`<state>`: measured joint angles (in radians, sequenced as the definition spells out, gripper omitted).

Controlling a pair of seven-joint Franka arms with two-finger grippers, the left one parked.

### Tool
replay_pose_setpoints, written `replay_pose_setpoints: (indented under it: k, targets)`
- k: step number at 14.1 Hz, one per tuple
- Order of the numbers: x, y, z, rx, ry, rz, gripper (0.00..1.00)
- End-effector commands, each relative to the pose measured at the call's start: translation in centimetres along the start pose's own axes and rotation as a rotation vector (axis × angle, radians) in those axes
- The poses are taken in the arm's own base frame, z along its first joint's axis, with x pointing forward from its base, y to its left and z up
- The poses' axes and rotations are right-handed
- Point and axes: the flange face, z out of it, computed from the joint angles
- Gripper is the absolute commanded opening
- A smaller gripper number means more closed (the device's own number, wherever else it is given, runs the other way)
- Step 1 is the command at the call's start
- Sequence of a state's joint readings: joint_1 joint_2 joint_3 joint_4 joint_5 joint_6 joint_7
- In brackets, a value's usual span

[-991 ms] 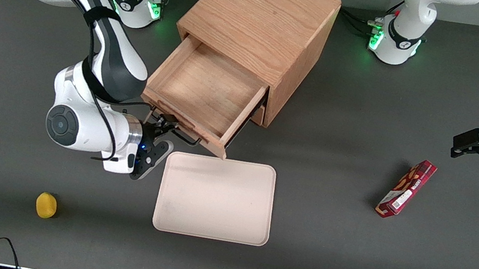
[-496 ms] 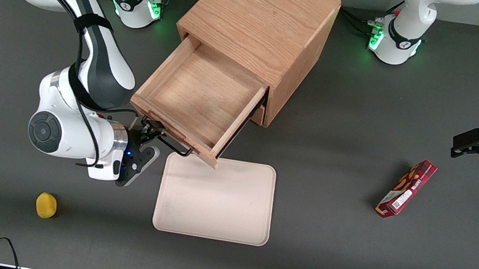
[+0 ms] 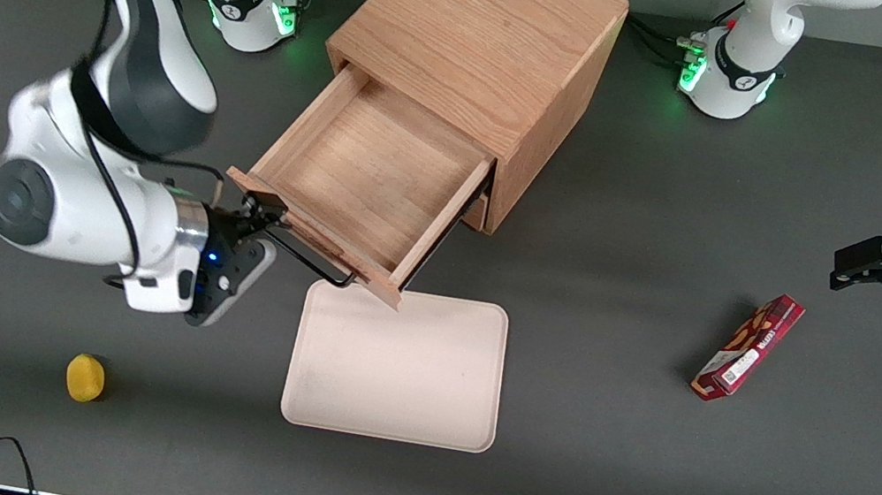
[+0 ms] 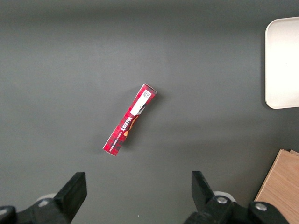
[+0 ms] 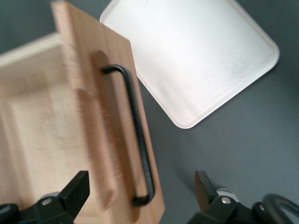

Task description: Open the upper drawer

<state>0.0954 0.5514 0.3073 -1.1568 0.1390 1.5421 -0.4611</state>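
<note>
The upper drawer [image 3: 368, 173] of the oak cabinet [image 3: 477, 30] is pulled far out, and its shallow wooden box is empty. Its thin black bar handle [image 3: 309, 257] runs along the light wood front. My gripper [image 3: 259, 219] is at the end of the handle nearest the working arm. It is open. In the right wrist view the fingers [image 5: 77, 191] stand wide apart around the gripper's middle [image 5: 140, 191], with the drawer front [image 5: 112, 116] and the handle's end [image 5: 142, 198] between them, untouched. A sliver of the bottom drawer [image 3: 476, 210] shows beneath, pushed in.
A cream tray [image 3: 396, 365] lies just in front of the open drawer, also in the right wrist view [image 5: 196, 56]. A yellow fruit [image 3: 85, 378] lies near the front edge at the working arm's end. A red box [image 3: 749, 347] lies toward the parked arm's end.
The drawer came further out of the cabinet. My gripper rose and moved back toward the working arm's end.
</note>
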Motion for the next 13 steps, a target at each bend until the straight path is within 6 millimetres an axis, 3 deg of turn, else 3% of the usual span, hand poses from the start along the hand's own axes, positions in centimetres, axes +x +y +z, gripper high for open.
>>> replay_pose_setpoints:
  k: [1, 3, 5, 8, 10, 13]
  targets:
    - [-1.7, -6.6, -6.5, -0.068, 0.042, 0.136, 1.0]
    - [-3.9, -9.5, -10.0, -0.092, 0.042, 0.271, 1.0]
    - [-6.2, -10.8, -13.5, -0.127, 0.092, 0.434, 1.0]
    - [-9.6, -10.5, -16.9, -0.247, 0.148, 0.813, 1.0]
    - [-12.4, -10.7, -17.7, -0.354, 0.112, 0.922, 1.0]
    - [-19.0, -6.7, -17.6, -0.344, 0.07, 1.012, 1.0]
